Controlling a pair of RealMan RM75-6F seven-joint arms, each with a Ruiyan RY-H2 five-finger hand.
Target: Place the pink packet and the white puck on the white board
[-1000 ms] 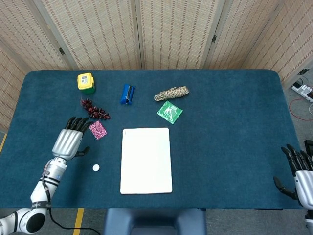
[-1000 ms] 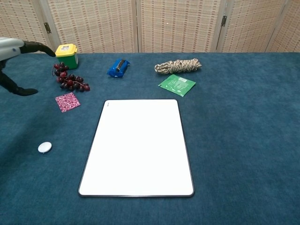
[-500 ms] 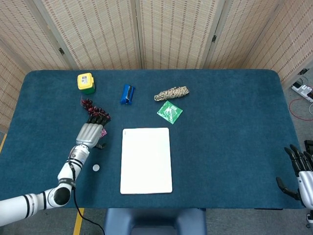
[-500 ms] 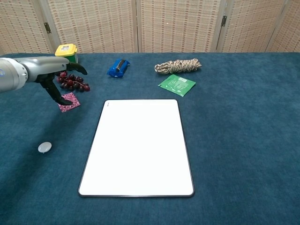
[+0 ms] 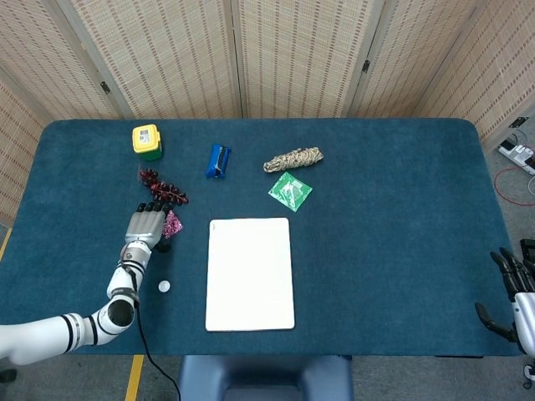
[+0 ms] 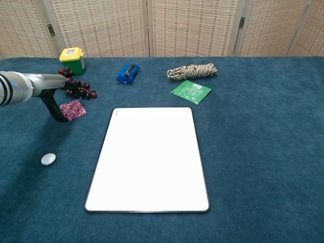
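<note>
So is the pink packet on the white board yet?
No. The pink packet lies on the cloth left of the white board, beside the left hand.

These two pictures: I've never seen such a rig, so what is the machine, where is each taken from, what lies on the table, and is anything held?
It is a two-armed robot with finger hands, steered by a person. One picture looks down from its head, the other forward from its chest. The left hand hovers over the pink packet; no grip shows. The right hand waits open at the table's edge. On the blue table lie the white board, white puck, grapes, yellow box, blue packet, rope bundle and green packet. Nothing is held.
</note>
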